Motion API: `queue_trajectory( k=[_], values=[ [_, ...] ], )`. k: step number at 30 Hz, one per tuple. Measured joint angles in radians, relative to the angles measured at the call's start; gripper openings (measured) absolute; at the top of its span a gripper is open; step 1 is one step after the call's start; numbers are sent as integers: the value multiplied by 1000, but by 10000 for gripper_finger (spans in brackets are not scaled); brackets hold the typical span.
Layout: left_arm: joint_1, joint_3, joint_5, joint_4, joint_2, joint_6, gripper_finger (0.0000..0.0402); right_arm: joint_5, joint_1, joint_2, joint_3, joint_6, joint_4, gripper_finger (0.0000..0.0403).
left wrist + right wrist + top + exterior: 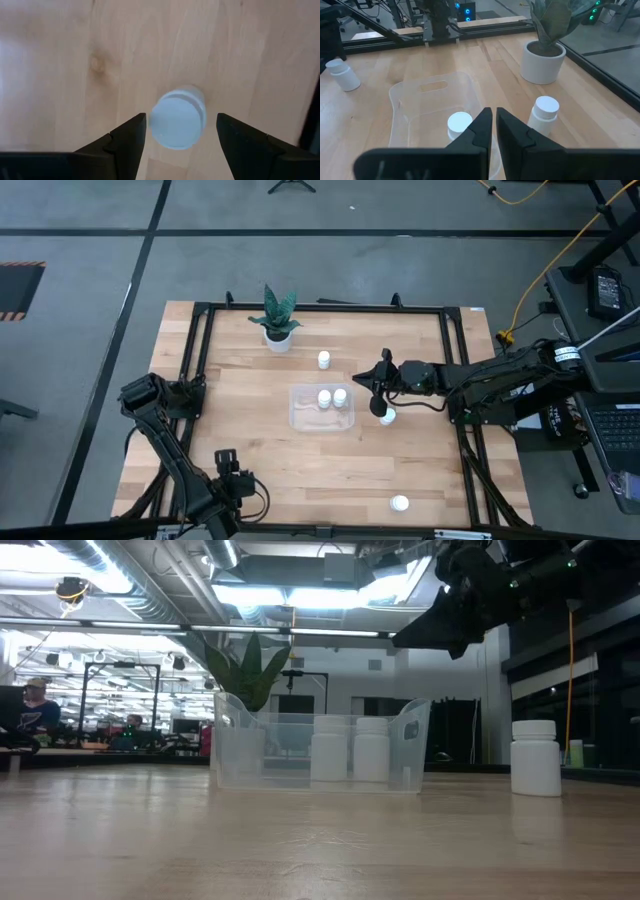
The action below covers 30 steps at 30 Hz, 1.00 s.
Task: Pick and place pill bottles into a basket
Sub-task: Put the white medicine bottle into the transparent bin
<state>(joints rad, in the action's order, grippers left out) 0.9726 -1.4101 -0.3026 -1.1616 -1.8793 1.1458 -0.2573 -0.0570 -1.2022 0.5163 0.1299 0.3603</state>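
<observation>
Two pill bottles [332, 396] stand upright in the clear basket [300, 418] at the table's middle. A third pill bottle [323, 360] stands near the plant, another [388, 416] right of the basket, and one more [400, 503] by the near edge. My left gripper [181, 117] hangs open at the near left, pointing down, with a finger on either side of a white pill bottle [177, 122] and clear of it. That bottle stands on the wood. My right gripper [494, 125] is shut, hovering right of the basket with nothing in it.
A white pot with a green plant [277, 330] stands at the far side, left of centre. A black frame [200, 340] runs round the wooden tabletop. Bare wood lies between the basket and the near edge.
</observation>
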Motion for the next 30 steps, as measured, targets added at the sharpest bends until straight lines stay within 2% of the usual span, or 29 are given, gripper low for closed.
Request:
queue_trajectory(
  k=[21, 30],
  values=[
    [-13, 1, 24, 18, 0, 20, 235, 26, -55, 0, 0, -2, -7, 30],
    [-13, 57, 66, 44, 1, 52, 235, 26, -63, 0, 0, -2, -10, 30]
  ],
)
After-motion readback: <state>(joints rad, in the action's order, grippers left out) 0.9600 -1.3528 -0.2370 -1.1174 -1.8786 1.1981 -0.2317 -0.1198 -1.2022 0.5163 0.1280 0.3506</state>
